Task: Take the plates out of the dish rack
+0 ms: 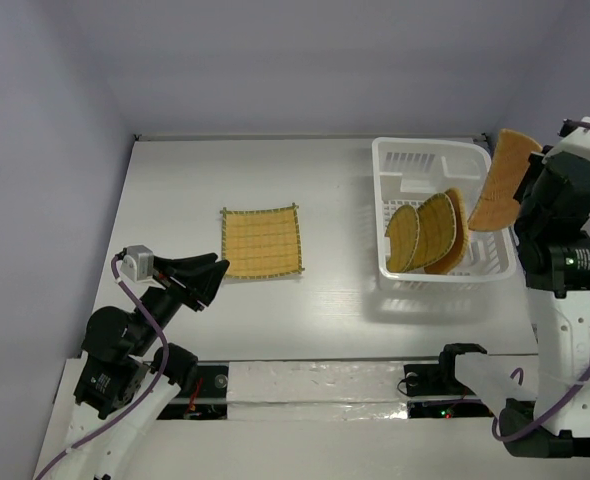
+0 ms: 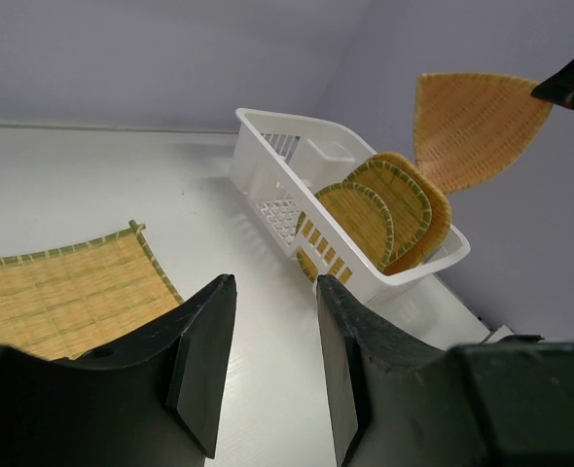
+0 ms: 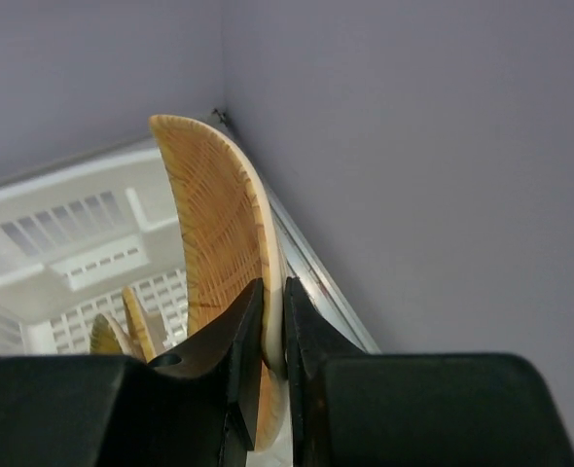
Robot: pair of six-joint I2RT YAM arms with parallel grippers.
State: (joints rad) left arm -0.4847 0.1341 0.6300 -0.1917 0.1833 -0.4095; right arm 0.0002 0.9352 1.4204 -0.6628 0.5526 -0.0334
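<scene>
Standing by the bench [image 1: 175, 180], I read this as the middle of the job: one plate is out, one is in the air, and the rest wait in the rack.

At the near left corner the left arm sits folded low, elbow tucked by its base, forearm reaching out over the bench. The left tool [image 1: 213, 284] is released, its jaws apart with nothing between them, and its tips lie just short of the near left corner of the square plate [image 1: 262, 242]. That plate lies flat on the bench, left of the middle.

Toward the far right corner sits the dish rack [image 1: 395, 150]. The three plates [image 1: 430, 232] inside it stand on edge, leaning together toward its right wall.

At the right edge the right arm stands tall, its wrist raised above the rack's right wall. The right tool [image 3: 272, 302] is clenched on the right edge of the raised plate [image 1: 500, 180], a rounded, curved one, held nearly upright in the air just outside the rack and close to the side wall of the room.

To my eye, the next move calls for carrying this plate leftward, high enough to clear the rack's rim and the standing plates. The wrist would then have to turn the plate from edge-up to flat, so it can be set on top of the square plate before the tool lets go
</scene>
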